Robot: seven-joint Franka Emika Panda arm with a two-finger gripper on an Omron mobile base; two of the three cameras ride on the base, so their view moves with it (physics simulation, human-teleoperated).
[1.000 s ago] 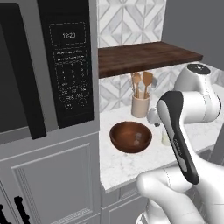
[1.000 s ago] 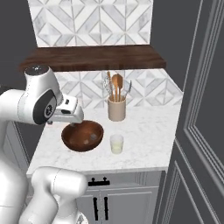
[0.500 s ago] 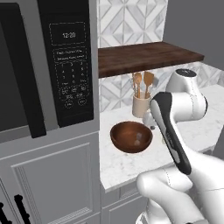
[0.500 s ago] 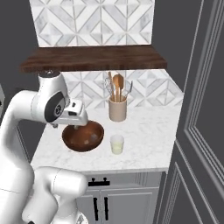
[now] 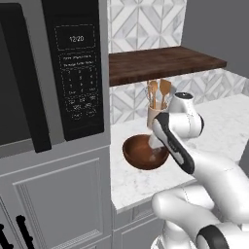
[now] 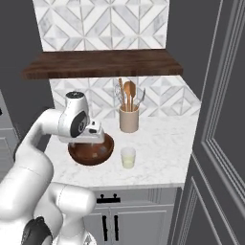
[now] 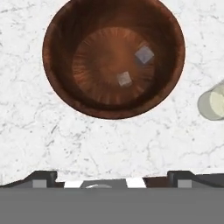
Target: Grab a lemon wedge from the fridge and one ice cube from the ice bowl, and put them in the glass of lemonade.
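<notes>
Hand view places the open, empty gripper at bottom centre, looking down on the bench, with the ice bowl at upper centre holding two ice cubes, and the glass of lemonade at the right edge.

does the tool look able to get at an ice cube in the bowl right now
Probably yes. The open tool hangs above the ice bowl, nothing lies between it and the two ice cubes, and the glass of lemonade stands off to one side.
</notes>
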